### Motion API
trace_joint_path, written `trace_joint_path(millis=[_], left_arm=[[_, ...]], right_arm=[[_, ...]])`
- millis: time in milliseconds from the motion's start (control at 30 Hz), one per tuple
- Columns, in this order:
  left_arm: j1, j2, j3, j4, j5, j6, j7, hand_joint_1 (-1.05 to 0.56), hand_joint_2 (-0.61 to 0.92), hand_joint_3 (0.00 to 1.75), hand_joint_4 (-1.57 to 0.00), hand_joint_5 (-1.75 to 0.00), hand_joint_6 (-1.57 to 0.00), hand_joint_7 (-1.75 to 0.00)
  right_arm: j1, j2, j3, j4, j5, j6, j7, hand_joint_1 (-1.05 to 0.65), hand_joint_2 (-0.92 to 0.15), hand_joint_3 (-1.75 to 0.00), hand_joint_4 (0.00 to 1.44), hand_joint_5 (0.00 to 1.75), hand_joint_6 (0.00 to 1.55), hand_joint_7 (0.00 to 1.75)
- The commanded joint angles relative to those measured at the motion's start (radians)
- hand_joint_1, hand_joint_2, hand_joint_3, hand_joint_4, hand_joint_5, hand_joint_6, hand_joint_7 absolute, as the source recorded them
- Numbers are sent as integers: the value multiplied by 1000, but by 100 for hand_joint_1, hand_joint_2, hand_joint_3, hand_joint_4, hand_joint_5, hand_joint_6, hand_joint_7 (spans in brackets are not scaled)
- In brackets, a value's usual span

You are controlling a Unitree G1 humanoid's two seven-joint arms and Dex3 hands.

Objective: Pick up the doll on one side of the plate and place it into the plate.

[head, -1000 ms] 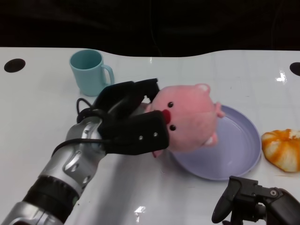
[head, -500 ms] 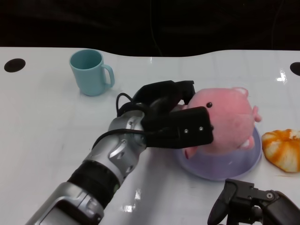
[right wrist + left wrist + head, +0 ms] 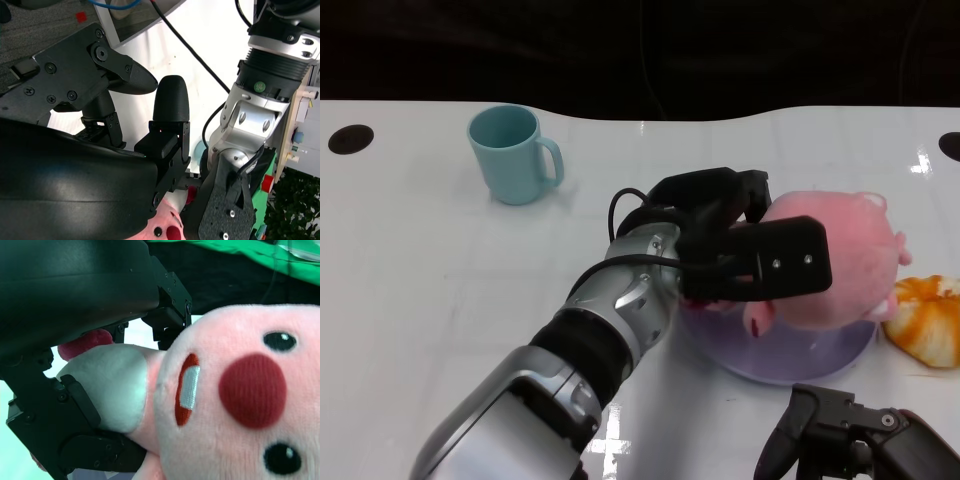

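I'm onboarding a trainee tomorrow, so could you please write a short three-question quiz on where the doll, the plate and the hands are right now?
1. True or false: the pink doll lies flat on the table beside the teal mug.
2. Which hand holds the doll? A. left hand B. right hand C. neither
3. Fill in: the doll is held over the lavender ____, with the orange bun-like item beside it.

Key
1. False; the fingers hold it above the plate, away from the mug.
2. A; the right hand holds nothing, low at the table's near edge.
3. plate
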Motion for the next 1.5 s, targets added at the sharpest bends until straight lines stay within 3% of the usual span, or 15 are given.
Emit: trace_joint_path(millis=[33, 67, 100, 133, 200, 300, 433, 767, 1067, 1500], left_arm=[[-45, -18, 19, 20, -19, 25, 10, -29, 84, 24, -65, -168, -69, -53], [-43, -12, 10, 15, -11, 21, 3, -30, 88, 17, -55, -160, -69, -37], [-42, -4, -1, 9, 0, 18, -6, -39, 90, 16, -36, -113, -59, -19], [-40, 4, -20, 4, 19, 16, -8, -45, 91, 17, -30, -85, -52, -10], [-42, 16, -63, 0, 62, 20, 0, -59, 92, 22, -16, -50, -36, -2], [-44, 32, -111, -11, 109, 25, -10, -74, 92, 29, -2, -33, -21, 0], [-42, 53, -147, -38, 137, 24, -37, -88, 92, 37, 0, -7, -9, -1], [7, 131, -145, -200, 119, 15, -129, -103, 92, 49, 0, 0, 0, 0], [150, 264, -121, -532, 110, 26, -249, -103, 92, 51, 0, 0, 0, 0], [428, 412, 57, -1006, -75, 13, -385, -97, 92, 47, -7, -5, -6, -3]], right_arm=[[8, -1, -4, -14, 6, 4, -5, -22, -58, -100, 66, 169, 62, 133], [8, 0, -5, -15, 8, 5, -5, -22, -58, -101, 66, 169, 62, 133], [7, 0, -7, -16, 10, 7, -4, -23, -58, -101, 66, 169, 62, 133], [7, 0, -9, -16, 13, 9, -4, -23, -58, -101, 65, 169, 62, 133], [7, -1, -13, -15, 18, 9, -1, -23, -58, -100, 65, 169, 62, 134], [6, -5, -21, -7, 24, 0, 3, -24, -58, -99, 66, 170, 62, 134], [4, -8, -30, 0, 27, -7, 7, -25, -58, -99, 67, 169, 63, 134], [-2, -11, -48, 11, 31, -9, 11, -24, -57, -100, 67, 168, 63, 134], [-3, -12, -58, 9, 32, -6, 18, -22, -56, -103, 67, 170, 62, 135], [-9, -11, -64, 16, 31, -4, 23, -21, -55, -106, 66, 170, 62, 137]])
